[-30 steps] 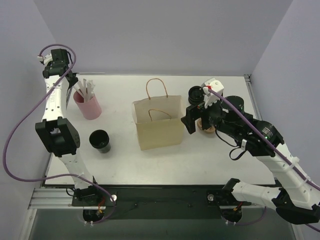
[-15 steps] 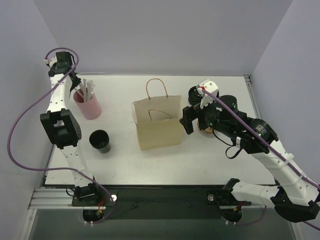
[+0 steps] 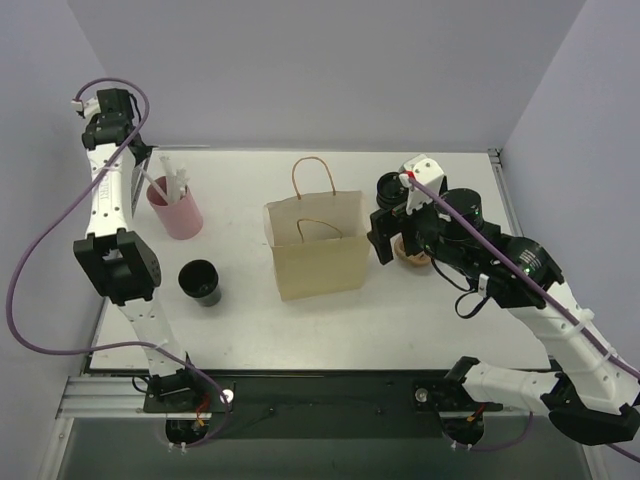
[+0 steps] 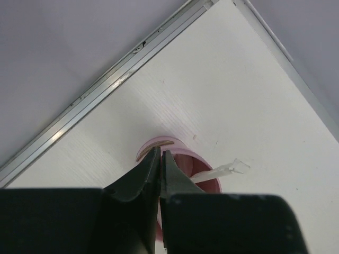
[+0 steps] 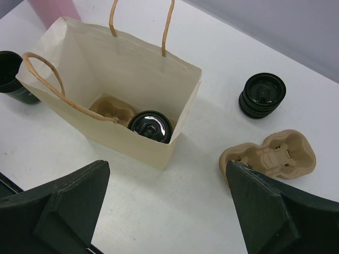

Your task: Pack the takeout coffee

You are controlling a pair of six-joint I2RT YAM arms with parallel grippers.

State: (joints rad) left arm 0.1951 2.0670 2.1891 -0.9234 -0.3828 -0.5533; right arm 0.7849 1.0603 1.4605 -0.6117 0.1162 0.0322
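Right wrist — glossy round-lidded takeout coffee (image 5: pixel 151 126) sits inside matte paper bag (image 5: pixel 183 119).

black takeout coffee (image 5: pixel 151 126), tan bag (image 5: pixel 127 144), pink cup (image 3: pixel 178 215)

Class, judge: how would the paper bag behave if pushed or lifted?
The paper bag is probably light and floppy: thin walls, open top. With the lidded cup and a carrier on its floor, it likely slides rather than tips when pushed.
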